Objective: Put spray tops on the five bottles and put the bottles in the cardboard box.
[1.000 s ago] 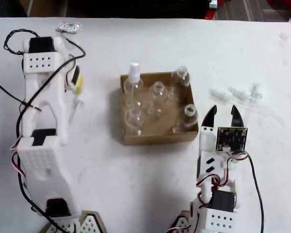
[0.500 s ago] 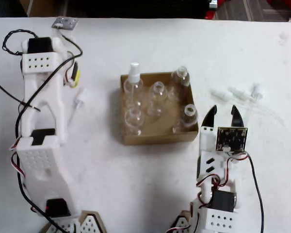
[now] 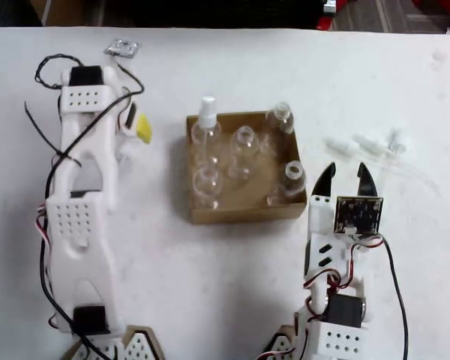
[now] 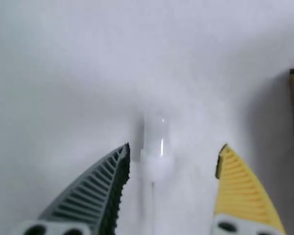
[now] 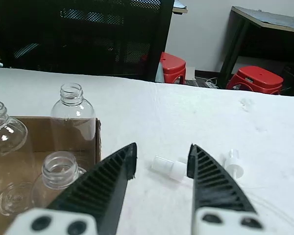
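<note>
White table (image 3: 232, 285), both arms on it. Left arm (image 3: 82, 202) stretched along the side well left of the box; right arm (image 3: 337, 247) just off the box's near right corner.

Cardboard box (image 3: 244, 212) mid-table, open top. All five bottles (image 3: 244, 142) stand upright inside. One capped bottle (image 3: 206, 135) at the back left corner; the other four necks are open.

Left gripper (image 4: 175, 146): jaws spread wide, pointing down at the table, empty. A spray top (image 4: 156, 142) lies flat on the table between them, closer to the grey jaw, touching neither, its thin tube trailing back toward the wrist.

Right gripper (image 3: 346, 169): jaws parted, nothing held, aimed toward three loose spray tops (image 3: 371, 142) lying near one another right of the box.

Likely risks:
- the top is round and off-centre in the left jaws, so a closing pinch may roll it or squirt it out
- a grip landing on the tube could bend it, and it would then miss a neck
- the bottles look light and stand close together, so pushing a top down may tip one or knock its neighbour
</note>
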{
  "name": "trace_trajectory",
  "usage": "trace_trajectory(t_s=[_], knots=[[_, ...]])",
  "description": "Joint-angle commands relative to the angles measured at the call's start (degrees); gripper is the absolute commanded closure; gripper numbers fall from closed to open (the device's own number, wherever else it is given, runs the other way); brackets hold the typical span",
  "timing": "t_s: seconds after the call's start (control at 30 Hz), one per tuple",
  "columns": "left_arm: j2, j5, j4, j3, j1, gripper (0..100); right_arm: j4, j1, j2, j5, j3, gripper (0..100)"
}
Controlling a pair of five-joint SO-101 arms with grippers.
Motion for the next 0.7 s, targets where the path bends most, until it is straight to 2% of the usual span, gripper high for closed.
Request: trace_trajectory(t_s=[0.0, 0.23, 0.47, 0.67], knots=[[6.3, -0.6, -0.2, -9.6, 0.2, 73, -0.9, -0.2, 0.0, -0.1, 0.5, 85.0], [15.6, -0.6, 2.3, -20.0, 0.0, 73, -0.9, -0.2, 0.0, -0.1, 0.5, 85.0], [18.2, -0.6, 7.9, -26.5, 0.2, 92, -0.9, -0.2, 0.0, -0.1, 0.5, 85.0], [16.7, -0.5, 10.6, -30.4, 0.7, 98, -0.9, -0.2, 0.0, -0.1, 0.5, 85.0]])
